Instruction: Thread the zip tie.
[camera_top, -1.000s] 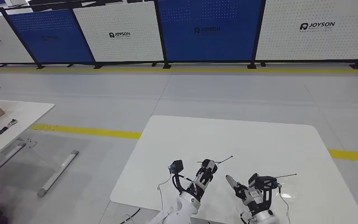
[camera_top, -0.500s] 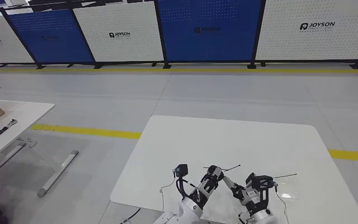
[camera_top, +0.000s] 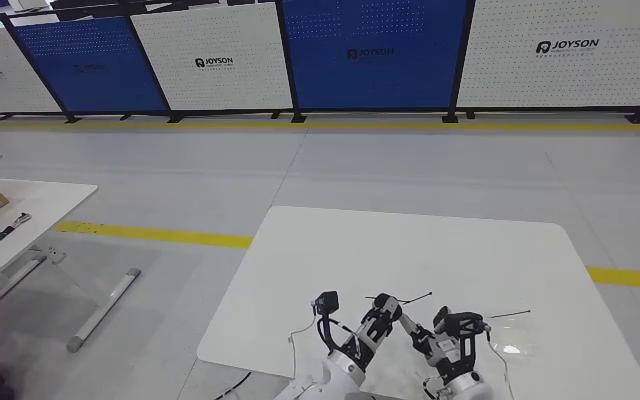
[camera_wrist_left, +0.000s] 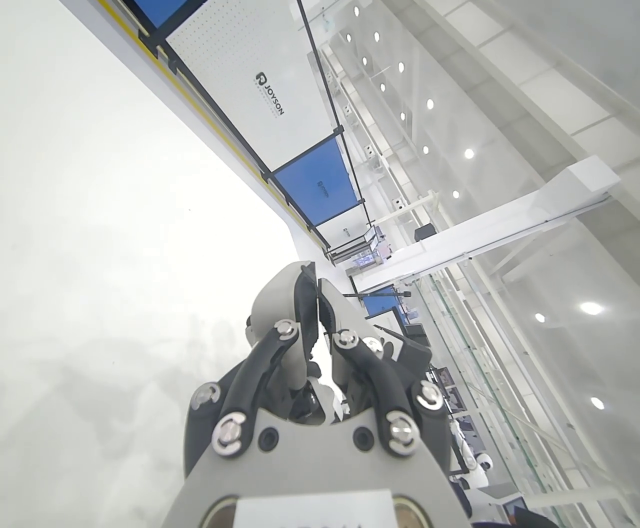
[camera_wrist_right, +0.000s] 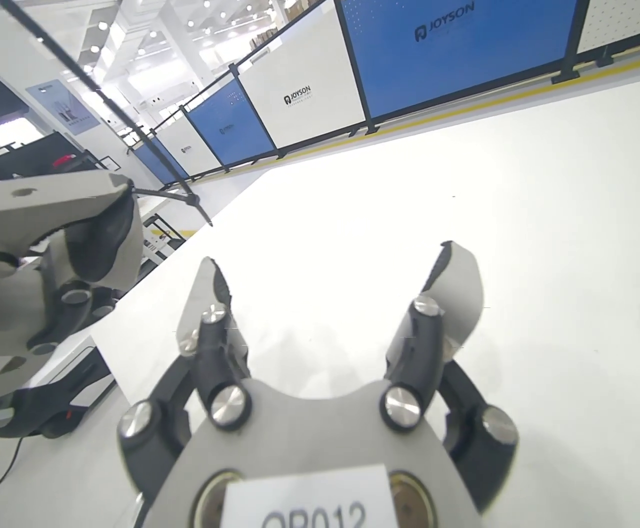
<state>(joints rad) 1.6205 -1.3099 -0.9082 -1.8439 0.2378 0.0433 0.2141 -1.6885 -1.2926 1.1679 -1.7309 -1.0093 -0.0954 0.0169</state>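
A thin black zip tie (camera_top: 415, 296) is held above the white table (camera_top: 400, 240) near its front edge. My left gripper (camera_top: 393, 303) is shut on it, and the pads (camera_wrist_left: 305, 300) are pressed together in the left wrist view (camera_wrist_left: 316, 292). In the right wrist view the zip tie (camera_wrist_right: 165, 192) sticks out from the left gripper (camera_wrist_right: 115, 200), with a long black strand running up and away. My right gripper (camera_wrist_right: 327, 257) is open with nothing between its fingers. It sits just right of the left gripper, well above the table (camera_top: 425, 328).
A second thin black strip (camera_top: 510, 314) lies on the table to the right of the right gripper. The table's far half is bare white surface. Blue and white partition panels (camera_top: 375, 55) stand across the floor behind.
The left arm has moved right with the zip tie, closing the gap to the right gripper. The right gripper has shifted slightly left.
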